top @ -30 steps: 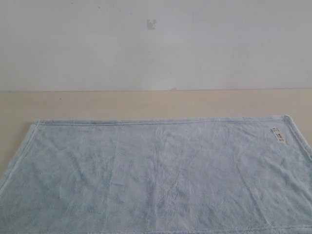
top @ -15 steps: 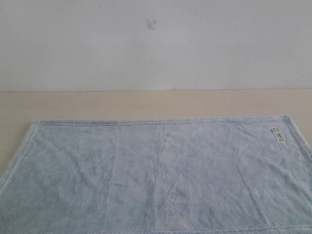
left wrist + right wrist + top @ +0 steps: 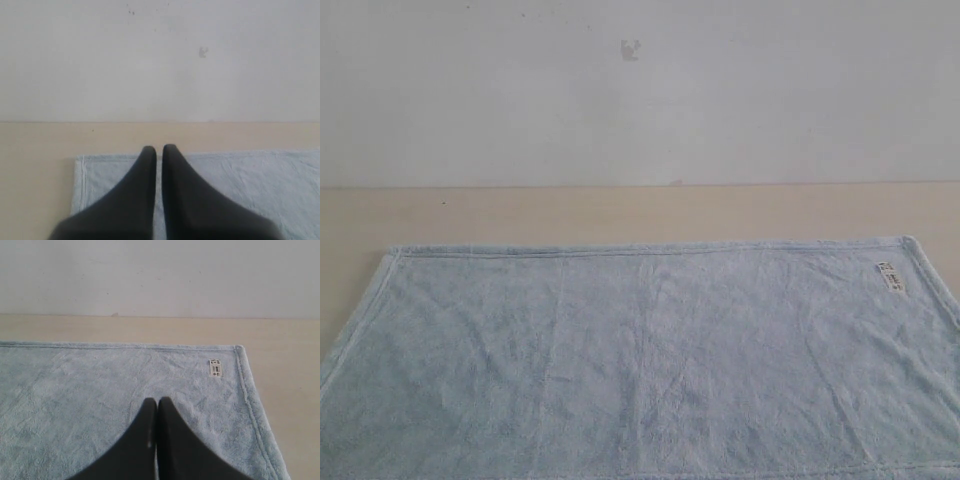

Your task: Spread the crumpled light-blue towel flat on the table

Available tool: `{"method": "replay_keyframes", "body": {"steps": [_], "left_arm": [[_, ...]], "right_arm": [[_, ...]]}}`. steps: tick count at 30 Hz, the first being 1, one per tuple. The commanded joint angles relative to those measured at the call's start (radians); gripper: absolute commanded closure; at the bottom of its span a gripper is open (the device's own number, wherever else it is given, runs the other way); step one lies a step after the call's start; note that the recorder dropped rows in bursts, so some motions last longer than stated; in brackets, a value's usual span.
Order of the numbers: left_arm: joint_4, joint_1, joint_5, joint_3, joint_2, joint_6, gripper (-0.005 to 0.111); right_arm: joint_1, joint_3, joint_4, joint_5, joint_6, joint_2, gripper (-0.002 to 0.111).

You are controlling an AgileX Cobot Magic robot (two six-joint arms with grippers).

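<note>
The towel (image 3: 650,360) lies flat on the bench (image 3: 620,212), while the left gripper (image 3: 156,149) and right gripper (image 3: 157,401), both clenched and empty, apparently hover above it.

No visible change in towel (image 3: 650,360)

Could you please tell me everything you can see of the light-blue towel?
The towel is a pale light-blue, fluffy, terry-like rectangle with a hemmed border and a small white label near its far right corner. It lies spread flat on the beige table, showing only faint creases; its near corners run out of the exterior view. The shut left gripper and right gripper point over it, gripping none of it.
</note>
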Motion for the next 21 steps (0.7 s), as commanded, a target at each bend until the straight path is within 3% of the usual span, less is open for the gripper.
{"method": "replay_keyframes", "body": {"steps": [1,14,21], "left_arm": [[-0.001,-0.006,-0.243,0.158,-0.012,0.0,0.103],[-0.001,-0.006,-0.458,0.407,-0.012,0.0,0.103],[-0.001,-0.006,-0.356,0.407,-0.012,0.0,0.103]], "right_arm": [[-0.002,0.004,-0.005,-0.004,-0.009,-0.005,0.108],[-0.002,0.004,-0.005,-0.004,-0.009,-0.005,0.108],[-0.002,0.004,-0.005,-0.004,-0.009,-0.005,0.108]]}}
